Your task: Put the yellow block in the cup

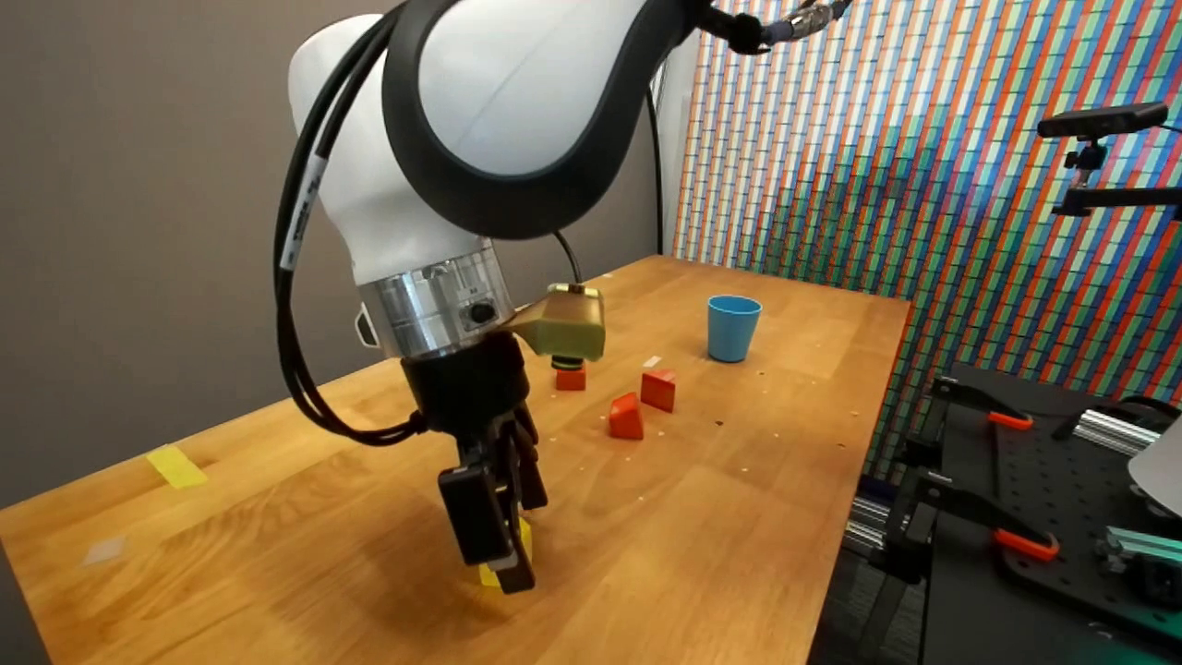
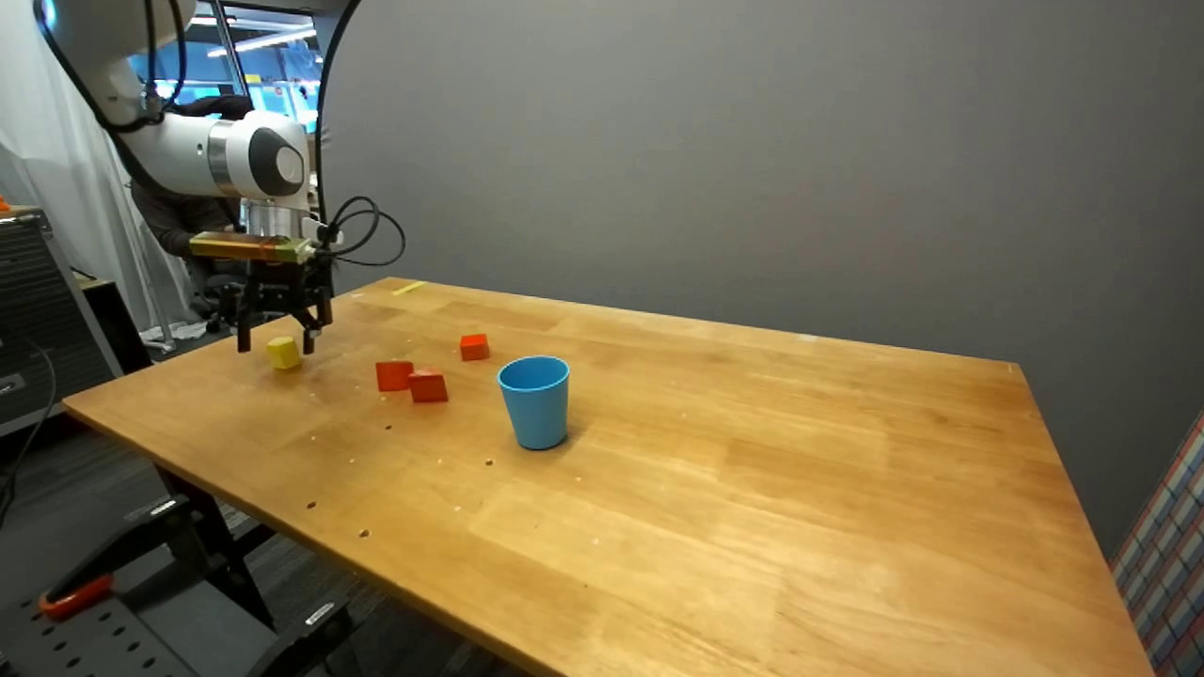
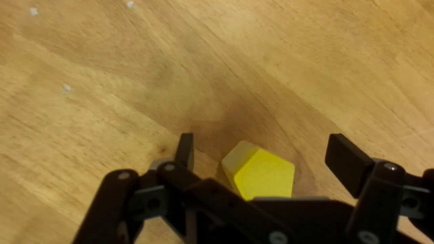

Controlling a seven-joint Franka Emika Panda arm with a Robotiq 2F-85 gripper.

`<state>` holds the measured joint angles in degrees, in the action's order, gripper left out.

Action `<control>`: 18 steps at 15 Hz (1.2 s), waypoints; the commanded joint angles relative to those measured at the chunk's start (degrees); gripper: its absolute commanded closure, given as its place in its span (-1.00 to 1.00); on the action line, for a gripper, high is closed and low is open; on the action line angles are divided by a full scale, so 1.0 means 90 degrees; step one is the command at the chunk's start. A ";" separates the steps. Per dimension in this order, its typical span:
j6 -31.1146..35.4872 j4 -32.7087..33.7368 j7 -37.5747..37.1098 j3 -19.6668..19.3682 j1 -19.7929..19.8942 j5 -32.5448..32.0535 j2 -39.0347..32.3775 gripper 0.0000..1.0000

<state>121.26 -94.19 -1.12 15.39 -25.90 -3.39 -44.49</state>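
Note:
The yellow block (image 3: pixel 266 174) stands on the wooden table with its pentagonal face up. It also shows in an exterior view (image 2: pixel 283 354). In another exterior view the block (image 1: pixel 489 575) is mostly hidden behind a finger. My gripper (image 3: pixel 265 149) is open and points down with its fingers on either side of the block. In the wrist view there are gaps between the block and both fingertips. The gripper also shows in both exterior views (image 1: pixel 524 545) (image 2: pixel 277 344). The blue cup (image 2: pixel 538 409) stands upright on the table, away from the gripper, and also shows here (image 1: pixel 732 331). The cup is out of the wrist view.
Several small red blocks (image 2: pixel 428 386) (image 2: pixel 394 376) (image 2: pixel 475 347) lie between the gripper and the cup. Flat yellow tape (image 1: pixel 177 466) is stuck near the table's wall-side edge. A black side table with clamps (image 1: pixel 993 526) stands beyond the opposite table edge.

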 commanded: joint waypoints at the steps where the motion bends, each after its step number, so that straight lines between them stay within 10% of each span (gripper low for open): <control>1: 0.0503 0.0067 -0.0220 -0.0136 -0.0223 -0.0188 -0.0212 -0.50; 9: 0.0741 0.0050 -0.0628 -0.0285 -0.0416 -0.0505 -0.0034 0.58; 18: 0.1437 -0.1723 -0.2507 -0.0746 -0.0174 -0.0273 0.1788 0.62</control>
<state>130.25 -99.03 -17.71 10.15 -28.39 -7.14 -37.64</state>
